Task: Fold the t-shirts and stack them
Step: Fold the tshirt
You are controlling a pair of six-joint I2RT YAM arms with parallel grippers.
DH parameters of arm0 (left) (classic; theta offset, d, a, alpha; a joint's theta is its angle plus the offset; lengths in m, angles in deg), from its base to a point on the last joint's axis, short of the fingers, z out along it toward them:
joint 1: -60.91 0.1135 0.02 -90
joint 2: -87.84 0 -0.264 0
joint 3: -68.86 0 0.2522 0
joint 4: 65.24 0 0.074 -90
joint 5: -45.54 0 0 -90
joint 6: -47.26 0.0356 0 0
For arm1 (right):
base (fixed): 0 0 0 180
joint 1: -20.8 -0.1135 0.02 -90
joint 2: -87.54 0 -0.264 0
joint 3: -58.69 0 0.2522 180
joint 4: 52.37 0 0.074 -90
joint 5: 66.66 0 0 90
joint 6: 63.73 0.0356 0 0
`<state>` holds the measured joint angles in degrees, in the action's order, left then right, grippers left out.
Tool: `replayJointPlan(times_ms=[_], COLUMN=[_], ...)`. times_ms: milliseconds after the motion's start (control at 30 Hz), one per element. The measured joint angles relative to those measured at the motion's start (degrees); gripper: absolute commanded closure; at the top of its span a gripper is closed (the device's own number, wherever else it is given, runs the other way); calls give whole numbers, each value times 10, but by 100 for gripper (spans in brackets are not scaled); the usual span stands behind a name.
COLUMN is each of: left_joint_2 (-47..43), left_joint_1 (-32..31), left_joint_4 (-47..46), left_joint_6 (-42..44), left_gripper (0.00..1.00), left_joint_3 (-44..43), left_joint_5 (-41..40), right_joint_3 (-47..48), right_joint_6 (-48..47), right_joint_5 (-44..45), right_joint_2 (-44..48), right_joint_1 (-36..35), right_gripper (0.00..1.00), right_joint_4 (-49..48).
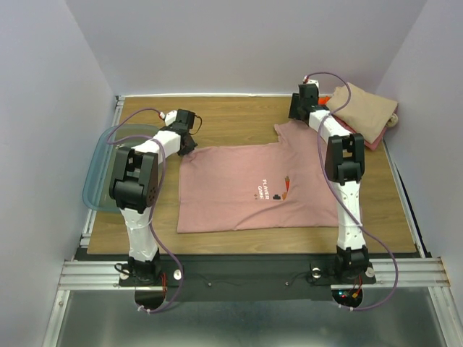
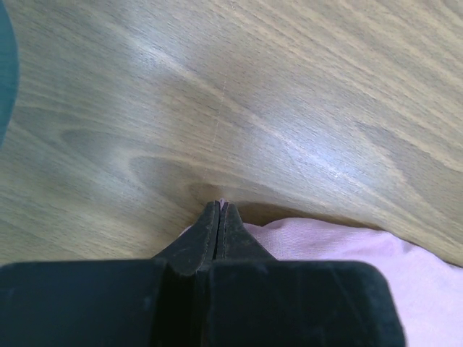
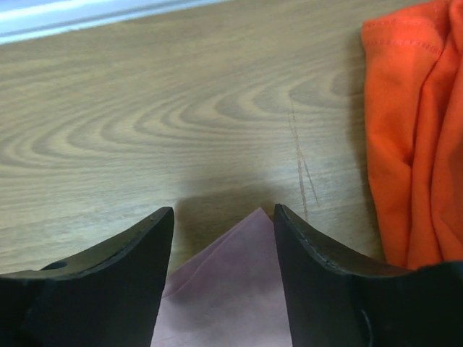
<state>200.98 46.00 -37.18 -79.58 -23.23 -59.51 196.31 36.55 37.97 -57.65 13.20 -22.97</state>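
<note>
A dusty-pink t-shirt (image 1: pixel 253 189) with a small chest print lies spread flat in the middle of the table. My left gripper (image 1: pixel 189 147) is at its far left corner. In the left wrist view the jaws are shut (image 2: pixel 219 207), with a sliver of pink cloth (image 2: pixel 333 238) pinched at the tips. My right gripper (image 1: pixel 294 117) is at the shirt's far right corner. It is open (image 3: pixel 223 214), and the pink corner (image 3: pixel 242 275) lies on the table between the fingers. Folded shirts are stacked at the back right, with a tan one (image 1: pixel 365 110) on top and an orange one (image 3: pixel 412 130) beside my right gripper.
A clear teal plastic bin (image 1: pixel 105 170) sits at the table's left edge, and its rim shows in the left wrist view (image 2: pixel 6 72). White walls close in the table at the back and on both sides. Bare wood (image 1: pixel 231 119) shows behind the shirt.
</note>
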Motion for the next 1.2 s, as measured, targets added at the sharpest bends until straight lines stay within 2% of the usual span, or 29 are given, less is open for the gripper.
replayJointPlan(times_ms=[100, 233, 267, 333, 367, 400, 700, 1200], left_joint_2=[-3, -6, -7, -10, -12, -14, -46, -118], left_joint_1=[0, 0, 0, 0, 0, 0, -1, -16], left_joint_4=[0, 0, 0, 0, 0, 0, -14, -34], left_joint_6=[0, 2, 2, 3, 4, 4, 4, 3], left_gripper=[100, 100, 100, 100, 100, 100, 100, 100], left_joint_3=[0, 0, 0, 0, 0, 0, 21, 96], left_joint_5=[0, 0, 0, 0, 1, 1, 15, 31], right_joint_3=[-17, -21, -23, -31, -34, -41, -114, -427], right_joint_6=[-2, -3, -3, -2, 0, 0, 21, 86], right_joint_5=[7, 15, 16, 17, 17, 17, 13, 38], right_joint_2=[0, 0, 0, 3, 4, 8, 75, 409], right_joint_1=[0, 0, 0, 0, 0, 0, 0, 0], right_gripper=[44, 62, 74, 83, 97, 100, 100, 100], right_joint_4=[-7, -14, -18, -28, -31, -35, -16, -59])
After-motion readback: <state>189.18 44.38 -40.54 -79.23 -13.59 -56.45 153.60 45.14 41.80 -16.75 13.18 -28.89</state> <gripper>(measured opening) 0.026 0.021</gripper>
